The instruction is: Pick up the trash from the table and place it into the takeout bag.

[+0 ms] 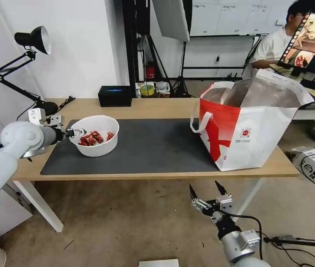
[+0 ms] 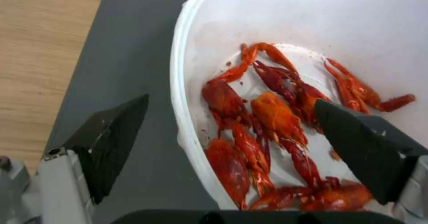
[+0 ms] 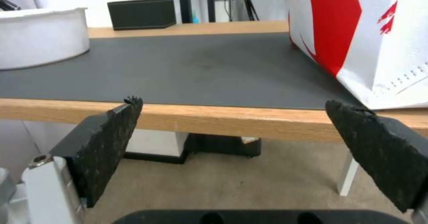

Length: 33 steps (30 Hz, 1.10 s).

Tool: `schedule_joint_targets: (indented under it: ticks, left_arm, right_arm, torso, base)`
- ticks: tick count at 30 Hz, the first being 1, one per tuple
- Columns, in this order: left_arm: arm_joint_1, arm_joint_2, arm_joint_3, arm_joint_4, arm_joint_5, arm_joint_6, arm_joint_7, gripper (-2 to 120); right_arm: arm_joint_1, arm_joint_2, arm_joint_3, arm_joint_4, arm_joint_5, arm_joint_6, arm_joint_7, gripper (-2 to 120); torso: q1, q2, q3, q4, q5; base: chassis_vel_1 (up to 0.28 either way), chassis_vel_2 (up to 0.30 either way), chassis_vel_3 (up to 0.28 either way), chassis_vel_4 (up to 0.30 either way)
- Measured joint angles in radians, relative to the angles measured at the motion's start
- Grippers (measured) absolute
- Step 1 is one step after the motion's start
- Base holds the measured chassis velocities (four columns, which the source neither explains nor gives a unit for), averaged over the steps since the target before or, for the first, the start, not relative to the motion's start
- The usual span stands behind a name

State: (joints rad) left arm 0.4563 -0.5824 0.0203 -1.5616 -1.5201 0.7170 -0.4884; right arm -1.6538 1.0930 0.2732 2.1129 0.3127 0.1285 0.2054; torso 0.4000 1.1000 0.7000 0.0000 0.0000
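both grippers gape: left gripper [image 2: 232,105] straddles bowl [image 1: 97,145] rim, right gripper [image 1: 206,191] below table [image 1: 157,107].

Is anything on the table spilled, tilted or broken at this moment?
Nothing stands out. The white round bowl of red crayfish shells sits upright on the dark grey mat, and the red-and-white takeout bag stands open. The left gripper straddles the bowl's rim.

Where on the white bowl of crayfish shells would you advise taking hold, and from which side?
Probably the thin upright rim of the white bowl on its left side, nearest the left gripper, one finger outside the wall and the other over the shells. That gripper already straddles it there, open. The right gripper waits open below the table edge.
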Motion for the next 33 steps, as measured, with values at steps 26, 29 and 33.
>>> schedule_joint_targets:
  ticks: [26, 29, 33]
  left_arm:
    - [-0.033, -0.011, 0.089, 0.029, 0.011, -0.021, -0.024, 15]
    - [-0.038, -0.01, 0.103, 0.032, 0.019, -0.022, -0.016, 7]
    - [-0.047, -0.01, 0.117, 0.036, 0.023, -0.023, -0.01, 0]
  right_arm:
    - [0.0, 0.0, 0.0, 0.0, 0.0, 0.0, 0.0, 100]
    - [0.0, 0.0, 0.0, 0.0, 0.0, 0.0, 0.0, 100]
    - [0.0, 0.0, 0.0, 0.0, 0.0, 0.0, 0.0, 100]
  torso:
    - [0.0, 0.0, 0.0, 0.0001, 0.0002]
    - [0.0, 0.0, 0.0, 0.0002, 0.0002]
    - [0.0, 0.0, 0.0, -0.0001, 0.0004]
  base:
    - [0.0, 0.0, 0.0, 0.0]
    - [0.0, 0.0, 0.0, 0.0]
    - [0.0, 0.0, 0.0, 0.0]
